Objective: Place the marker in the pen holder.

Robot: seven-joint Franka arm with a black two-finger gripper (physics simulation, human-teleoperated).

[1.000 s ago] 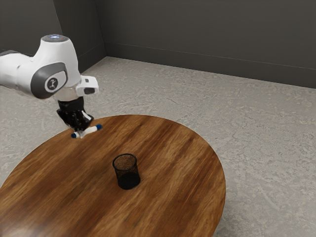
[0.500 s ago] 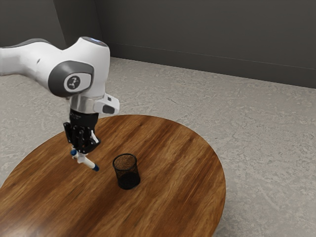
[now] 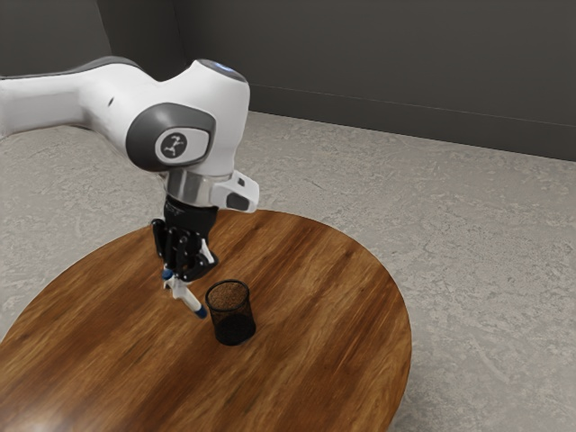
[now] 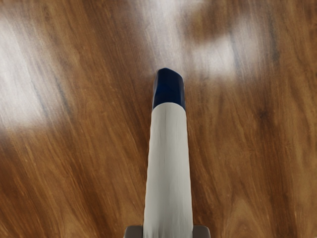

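Round wooden table (image 3: pixel 310 360) beneath, the jaws clamped on the marker (image 3: pixel 187 297), which slants downward from between them

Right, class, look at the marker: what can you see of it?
The marker has a smooth white barrel, seemingly plastic, with blue at both ends. The gripper holds it near its upper end, a finger on each side. It slants down over the table, its lower end outside the holder.
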